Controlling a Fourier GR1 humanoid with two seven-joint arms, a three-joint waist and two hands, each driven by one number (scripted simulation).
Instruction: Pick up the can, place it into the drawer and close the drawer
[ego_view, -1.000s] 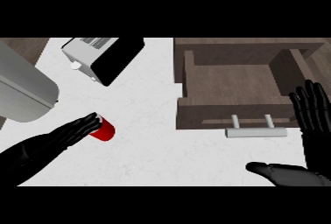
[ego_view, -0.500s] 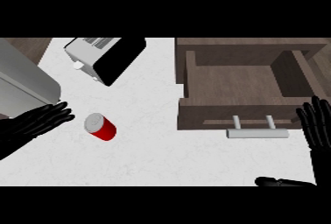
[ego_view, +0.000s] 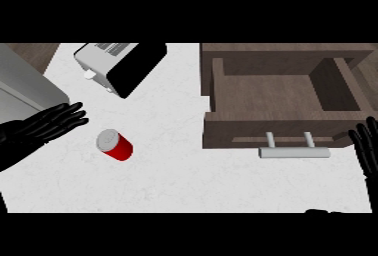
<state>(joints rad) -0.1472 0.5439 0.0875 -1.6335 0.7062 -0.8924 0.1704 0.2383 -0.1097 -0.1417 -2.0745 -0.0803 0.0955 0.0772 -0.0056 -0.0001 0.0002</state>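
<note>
A red can (ego_view: 116, 145) with a silver top stands upright on the white counter (ego_view: 170, 175), left of centre. My left hand (ego_view: 46, 124) is open at the left edge, fingers straight, a short gap up and left of the can and not touching it. The brown drawer (ego_view: 284, 97) stands pulled open at the upper right, its inside bare, its silver handle (ego_view: 293, 151) facing me. My right hand (ego_view: 366, 150) shows at the right edge, open with fingers up, beside the drawer's front.
A toaster (ego_view: 118, 65) with a black side sits at the back, left of the drawer. A grey appliance (ego_view: 22, 92) fills the far left edge. Bare counter lies between the can and the drawer's front.
My left hand has drawn back to the left, off the can, which now stands free in the same place as before. My right hand has slid toward the right edge.
</note>
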